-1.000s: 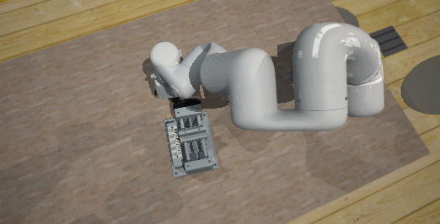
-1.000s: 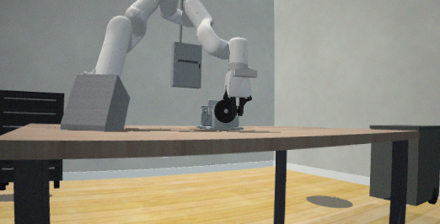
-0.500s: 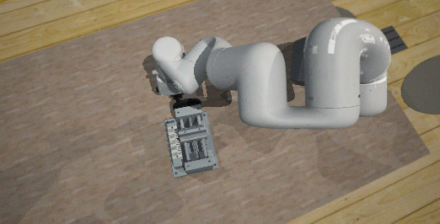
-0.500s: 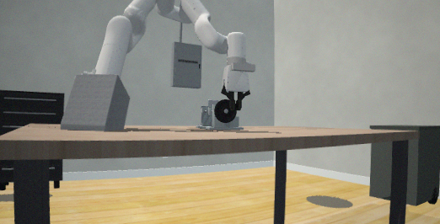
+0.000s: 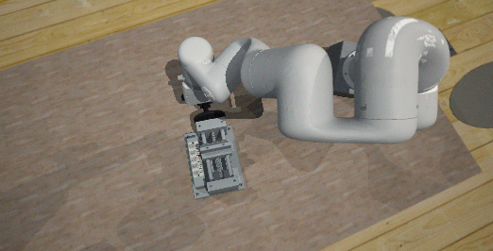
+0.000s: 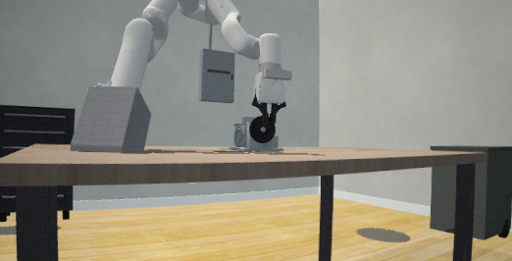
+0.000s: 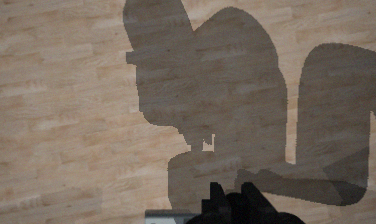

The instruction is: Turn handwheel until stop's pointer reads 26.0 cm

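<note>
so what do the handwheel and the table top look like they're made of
Handwheel: black and matte, with a paler hub; probably plastic or painted metal, hard to tell which.
Table top: brown with streaky grain lines, so wood or a wood-look laminate, with a dull finish.

Top view: wrist hides part of the gripper; only a sliver of the handwheel [image 5: 209, 115] shows under the wrist. Scale [image 5: 193, 158] marks and red pointer [image 5: 200, 155] too small to read (no value legible). Wrist view: fingers cut off by bottom edge, grip point low in frame. Exterior: wheel blocks most of the fixture [image 6: 243, 134]; contact with fingers too small to resolve.
</note>
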`<action>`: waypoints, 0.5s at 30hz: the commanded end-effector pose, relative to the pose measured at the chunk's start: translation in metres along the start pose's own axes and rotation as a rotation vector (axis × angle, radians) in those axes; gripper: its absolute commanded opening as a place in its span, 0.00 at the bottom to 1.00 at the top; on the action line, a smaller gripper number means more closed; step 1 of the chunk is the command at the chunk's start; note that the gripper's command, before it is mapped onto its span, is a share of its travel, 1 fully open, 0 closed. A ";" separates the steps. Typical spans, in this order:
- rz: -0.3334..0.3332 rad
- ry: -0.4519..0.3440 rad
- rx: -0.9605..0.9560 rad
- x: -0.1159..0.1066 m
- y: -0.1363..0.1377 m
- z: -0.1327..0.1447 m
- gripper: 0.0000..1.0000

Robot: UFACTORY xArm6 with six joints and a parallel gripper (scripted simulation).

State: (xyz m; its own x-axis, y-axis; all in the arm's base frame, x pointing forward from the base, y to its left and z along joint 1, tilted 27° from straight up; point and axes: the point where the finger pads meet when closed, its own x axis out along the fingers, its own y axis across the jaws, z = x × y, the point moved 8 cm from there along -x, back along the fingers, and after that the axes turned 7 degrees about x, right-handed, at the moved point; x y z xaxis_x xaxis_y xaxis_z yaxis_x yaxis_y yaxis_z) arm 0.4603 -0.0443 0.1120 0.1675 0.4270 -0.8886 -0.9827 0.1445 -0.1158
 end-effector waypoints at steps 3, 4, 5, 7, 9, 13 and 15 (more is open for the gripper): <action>0.000 0.000 0.000 -0.001 0.011 -0.001 0.06; 0.000 0.000 0.000 -0.001 0.011 -0.001 0.06; 0.000 0.000 0.000 -0.001 0.011 -0.001 0.06; 0.000 0.000 0.000 0.000 0.015 -0.002 0.06; 0.000 0.000 0.000 0.001 0.019 -0.002 0.06; 0.000 0.000 0.000 0.006 0.027 -0.003 0.06; 0.000 0.000 0.000 0.008 0.030 -0.004 0.06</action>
State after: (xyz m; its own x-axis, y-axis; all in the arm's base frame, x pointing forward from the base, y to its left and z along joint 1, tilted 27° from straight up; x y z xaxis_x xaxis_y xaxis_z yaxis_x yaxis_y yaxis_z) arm 0.4340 -0.0402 0.1003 0.1554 0.4298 -0.8895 -0.9844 0.1422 -0.1033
